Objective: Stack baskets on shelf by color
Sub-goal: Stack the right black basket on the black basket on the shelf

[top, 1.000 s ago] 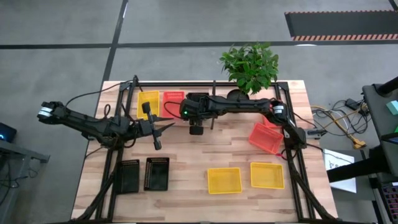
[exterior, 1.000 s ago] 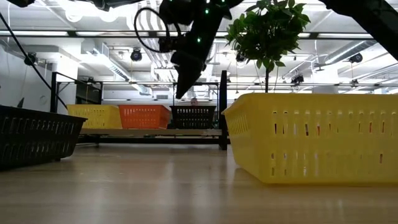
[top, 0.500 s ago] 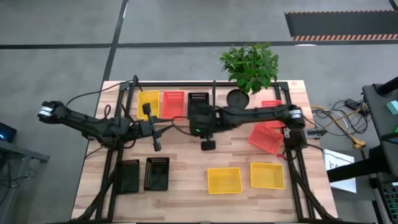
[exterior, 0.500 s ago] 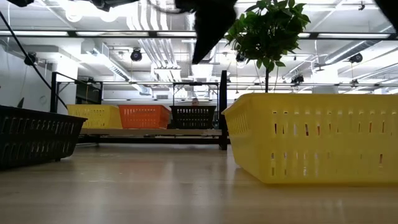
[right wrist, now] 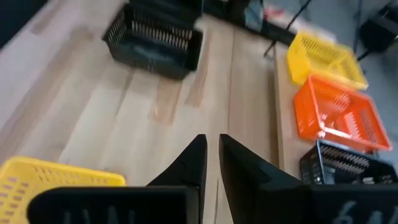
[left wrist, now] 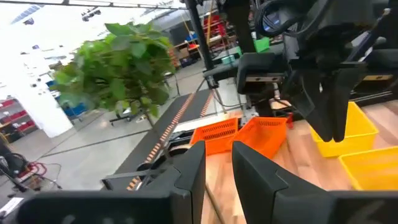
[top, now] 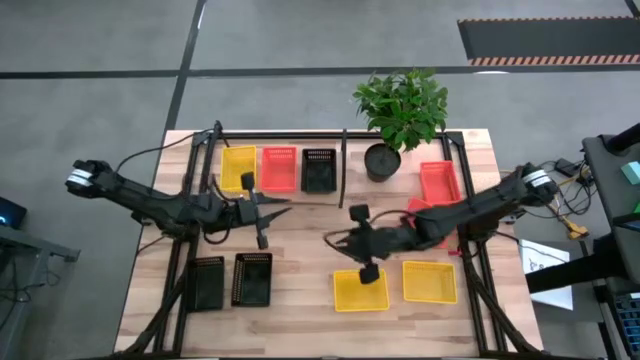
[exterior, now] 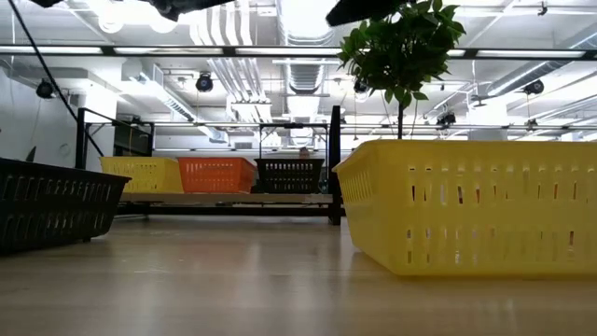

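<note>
In the high view, the left end effector (top: 272, 206) sits left of centre and the right end effector (top: 342, 243) just below centre, both with fingers nearly closed and empty.

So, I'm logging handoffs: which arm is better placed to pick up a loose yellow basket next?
The right. Its gripper hangs beside the nearer yellow basket, fingers close together. The left gripper sits nearer the shelf.

Yellow basket (top: 238, 167), red-orange basket (top: 279, 168) and black basket (top: 318, 170) sit side by side on the shelf (top: 300, 190)
</note>
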